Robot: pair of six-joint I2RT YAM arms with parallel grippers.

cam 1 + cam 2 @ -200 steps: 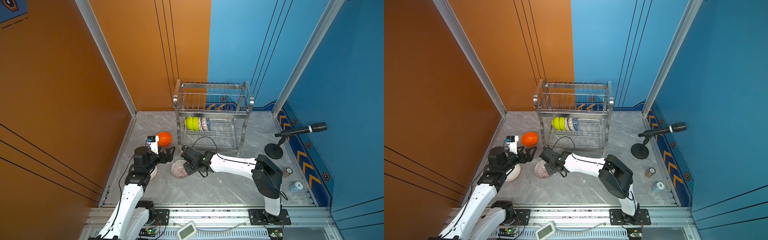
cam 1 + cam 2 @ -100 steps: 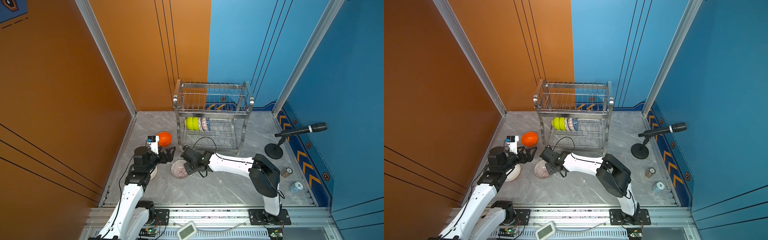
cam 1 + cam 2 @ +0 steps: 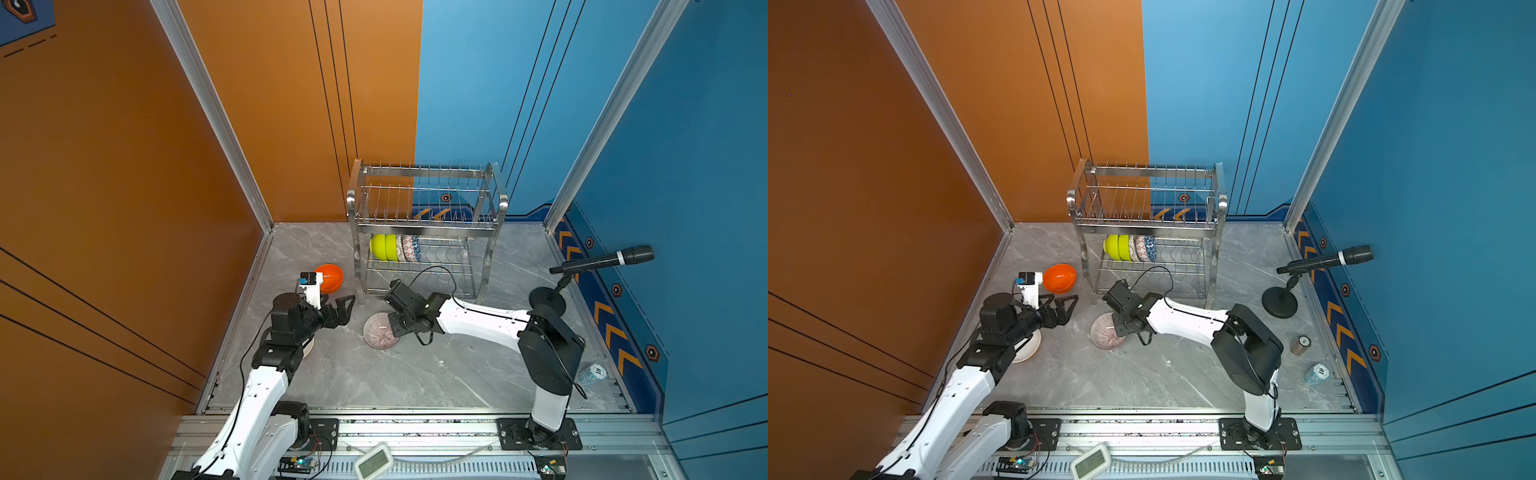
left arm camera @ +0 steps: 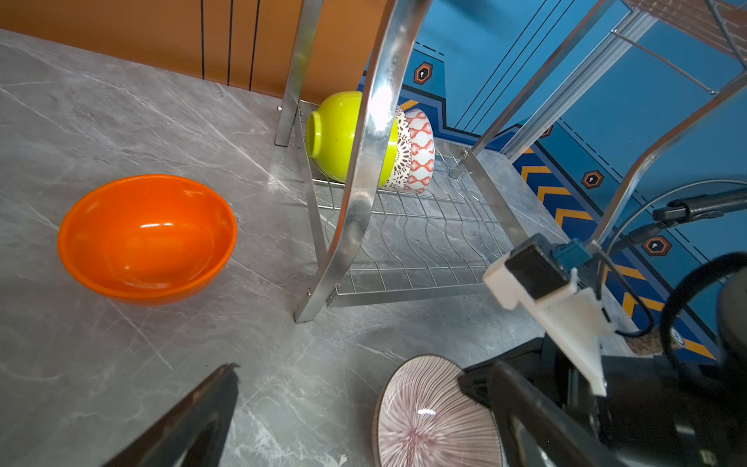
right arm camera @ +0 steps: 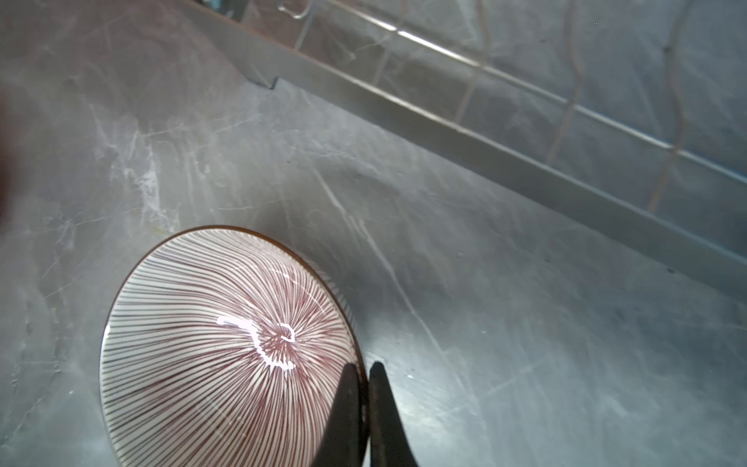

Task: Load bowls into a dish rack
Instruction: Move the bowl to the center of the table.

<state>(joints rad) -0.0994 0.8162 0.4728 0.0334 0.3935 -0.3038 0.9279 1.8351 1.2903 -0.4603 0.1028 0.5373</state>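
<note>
right fingers (image 5: pixel 343 416) pinch striped bowl (image 5: pixel 226 343) rim

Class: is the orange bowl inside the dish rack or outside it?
Outside. The orange bowl rests upright on the table beside the dish rack, not touching it.

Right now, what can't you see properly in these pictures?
- White bowl: both top views, mostly under the left arm.
- Striped bowl: left wrist view, cut off by the edge.
- Green bowls: left wrist view, dish rack post crosses them.
- Small cylinders: a top view, markings too small.
</note>
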